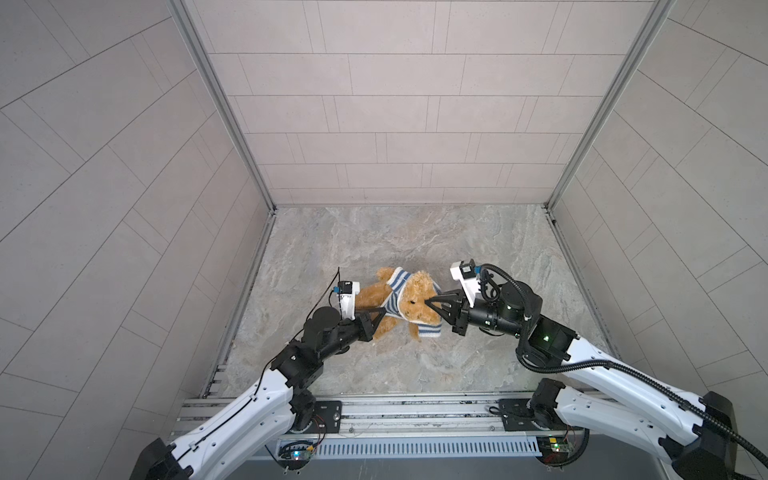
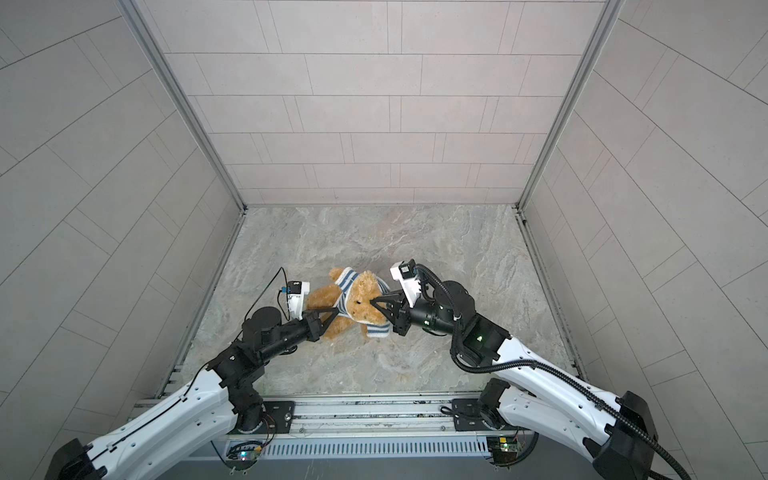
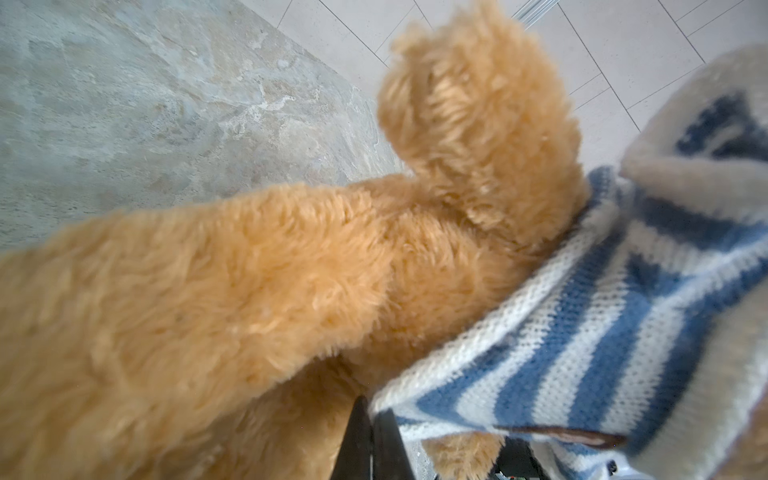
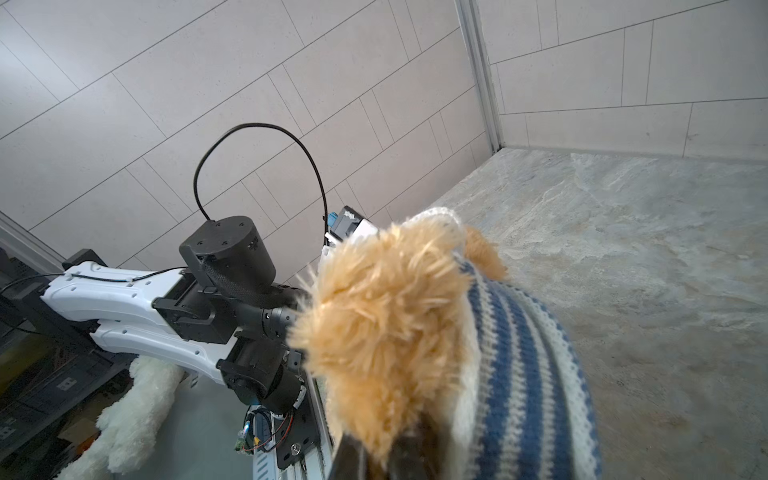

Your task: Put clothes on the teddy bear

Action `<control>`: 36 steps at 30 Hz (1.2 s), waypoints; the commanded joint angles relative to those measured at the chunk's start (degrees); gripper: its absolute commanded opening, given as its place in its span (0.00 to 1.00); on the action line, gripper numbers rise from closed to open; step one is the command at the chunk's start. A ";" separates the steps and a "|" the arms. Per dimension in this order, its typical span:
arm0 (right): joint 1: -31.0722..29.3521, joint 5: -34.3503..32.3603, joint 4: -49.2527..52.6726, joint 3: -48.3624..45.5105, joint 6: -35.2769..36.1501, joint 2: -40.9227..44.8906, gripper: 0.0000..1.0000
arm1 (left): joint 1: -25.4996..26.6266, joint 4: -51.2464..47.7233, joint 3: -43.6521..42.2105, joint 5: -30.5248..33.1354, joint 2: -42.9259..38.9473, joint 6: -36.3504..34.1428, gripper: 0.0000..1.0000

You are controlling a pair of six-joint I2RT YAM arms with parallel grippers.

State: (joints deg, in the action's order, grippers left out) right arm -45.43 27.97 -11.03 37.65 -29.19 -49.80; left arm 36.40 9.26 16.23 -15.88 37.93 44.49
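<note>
One teddy bear (image 1: 417, 286) lies stretched between the two grippers over the marbled surface (image 1: 415, 374). Its head is at the right gripper (image 1: 429, 301) and its bare body and legs are beside the left gripper (image 1: 383, 310). Whether it rests on the surface or hangs just above it cannot be told.

One blue-and-white striped shirt (image 1: 430, 331) is on the bear, bunched around its head and shoulders with the belly uncovered. The left gripper is closed, and in the left wrist view its fingers (image 3: 361, 440) are pinched together on the shirt's hem (image 3: 415, 411). The right gripper is clamped on the fur of the bear's head, and its fingers (image 4: 353, 457) are sunk into the pile.

One white plush toy (image 4: 137, 399) lies off the surface, behind the left arm.
</note>
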 commanded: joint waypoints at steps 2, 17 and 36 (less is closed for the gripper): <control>-0.01 2.31 -13.04 0.92 -2.50 3.40 0.00 | -0.88 -7.89 -0.71 7.92 -0.62 -2.85 0.00; -4.32 -15.06 -0.47 2.14 5.99 0.99 0.00 | 2.30 -1.39 0.67 0.11 1.48 -6.93 0.27; -11.95 -18.88 13.68 5.50 62.69 -9.72 0.00 | -2.15 -41.64 25.20 6.63 -1.66 -18.30 0.54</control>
State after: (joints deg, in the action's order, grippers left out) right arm -55.48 9.30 3.84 43.35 22.31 -59.68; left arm 34.94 -22.15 37.50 -10.72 36.73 30.63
